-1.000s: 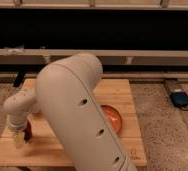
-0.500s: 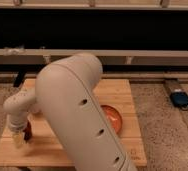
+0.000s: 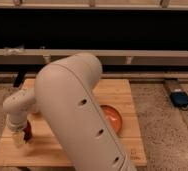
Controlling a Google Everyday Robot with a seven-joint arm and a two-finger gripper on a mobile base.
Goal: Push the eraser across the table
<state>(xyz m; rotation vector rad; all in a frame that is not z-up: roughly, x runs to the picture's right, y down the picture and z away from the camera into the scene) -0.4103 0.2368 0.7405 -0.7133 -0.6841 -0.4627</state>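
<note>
Camera view, contents:

- Table (image 3: 131,102): light wooden plank top, filling centre and lower frame.
- Robot arm (image 3: 79,112): bulky, off-white, running from lower centre up and over to lower left, hiding much of the table.
- Gripper (image 3: 19,138): lower left, pointed down at the table's near-left part, fingers spread wide; nothing seen held.
- Dark red oblong part (image 3: 27,130): one of the gripper's fingers, on its right.
- Orange bowl (image 3: 113,119): right of centre, partly behind the arm.
- Eraser (image 3: 19,80): black, at the table's far-left corner; on or off the board cannot be told.
- Blue device (image 3: 178,97): on the speckled grey floor (image 3: 167,132), right edge.
</note>
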